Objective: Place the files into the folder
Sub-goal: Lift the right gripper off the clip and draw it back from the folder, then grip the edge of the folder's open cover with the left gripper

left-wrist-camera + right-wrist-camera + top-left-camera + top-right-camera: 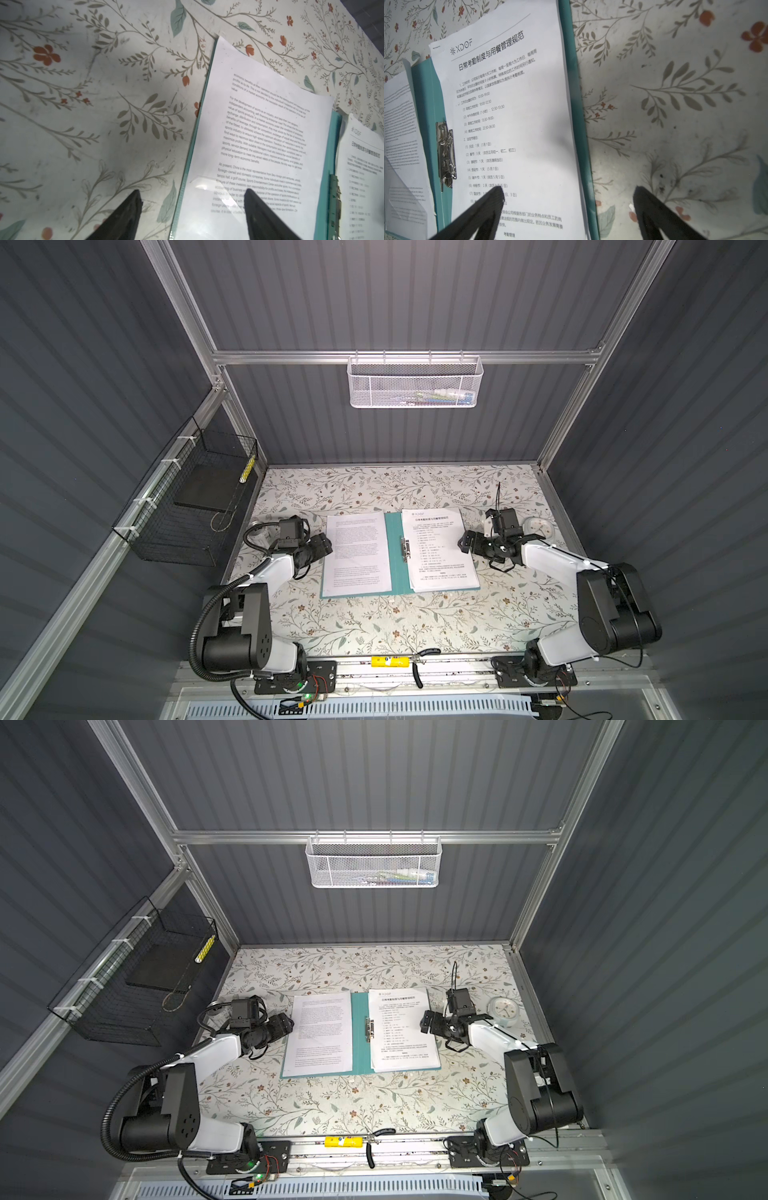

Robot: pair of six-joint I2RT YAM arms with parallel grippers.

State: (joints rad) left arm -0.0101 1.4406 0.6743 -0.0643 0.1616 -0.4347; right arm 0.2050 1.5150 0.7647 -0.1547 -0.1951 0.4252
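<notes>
**Folder lies open, both grippers wide at its edges**

Here's the folder (392,574), spread open flat in the middle of the flowered table (374,622). Its spine runs near to far and its two covers fan out left and right. The metal clip (405,549) lies along that spine.

On the left cover rests a single sheet (358,549) of close print. On the right cover sits a stack of sheets (440,551), slightly fanned, with its headed title at the far end and its far edge poking just past the cover.

The left gripper (328,545) hovers at the folder's left edge with its jaws apart and nothing between them. The wrist view shows one finger (128,209) over bare table, the other over the page. The right gripper (462,543) is at the right edge, jaws spread wide and empty, straddling the stack's edge.

Around the action, a white clock (539,529) sits at the far right, just behind the right arm. A black wire basket (166,539) on the left wall holds a black slab (205,489). A white mesh basket (415,385) hangs on the far rail. Down on the near rail lie a yellow block (389,662) and pliers (417,672).
</notes>
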